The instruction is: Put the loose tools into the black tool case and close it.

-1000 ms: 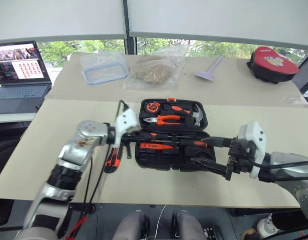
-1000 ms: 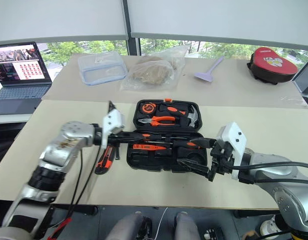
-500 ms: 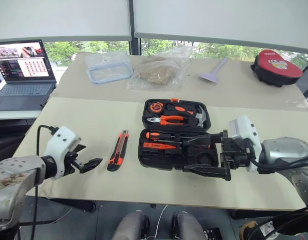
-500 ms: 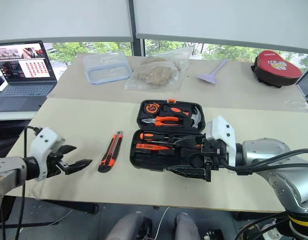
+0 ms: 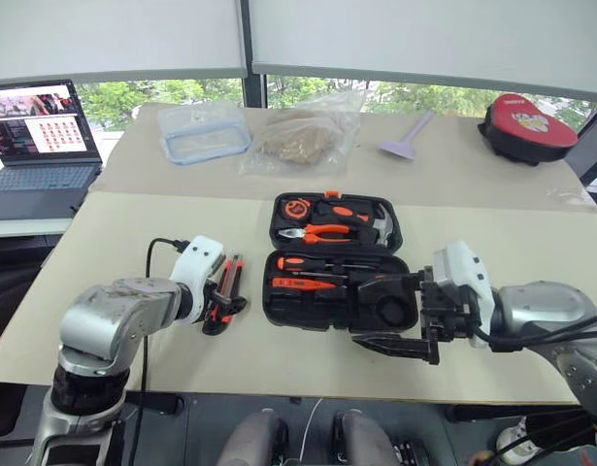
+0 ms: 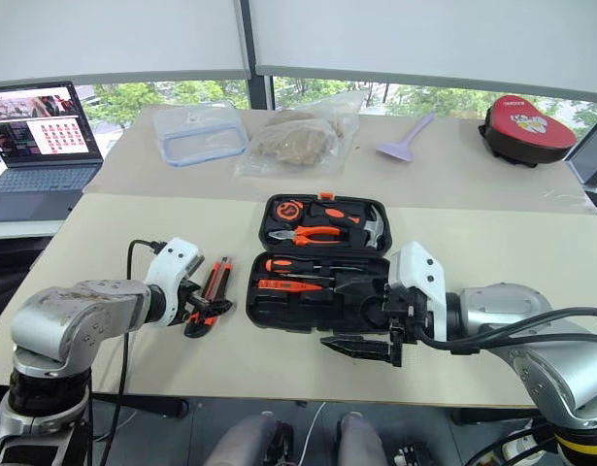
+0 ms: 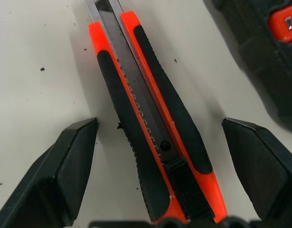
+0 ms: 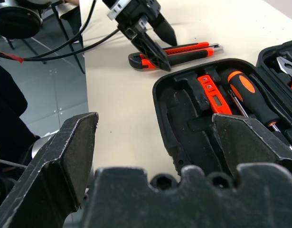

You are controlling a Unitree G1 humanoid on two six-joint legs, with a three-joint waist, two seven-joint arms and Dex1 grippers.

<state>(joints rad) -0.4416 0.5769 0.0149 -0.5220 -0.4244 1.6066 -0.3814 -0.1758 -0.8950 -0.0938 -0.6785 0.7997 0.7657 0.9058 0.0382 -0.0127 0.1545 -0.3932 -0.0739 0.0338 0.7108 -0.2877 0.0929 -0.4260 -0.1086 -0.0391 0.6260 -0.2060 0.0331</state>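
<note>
Black tool case [image 5: 332,262] lies open mid-table, unmoved. Left gripper [image 5: 223,296] has swung in over the utility knife [image 7: 150,128], fingers spread wide astride it, not touching. Right gripper [image 5: 400,313] splayed, empty, at the case's front edge.

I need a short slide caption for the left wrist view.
Open left gripper straddling the orange-and-black utility knife on the table, beside the black tool case.

Orange-and-black utility knife [image 7: 155,142]; black tool case [image 5: 332,291]; apparently beige table [image 5: 133,243].
</note>
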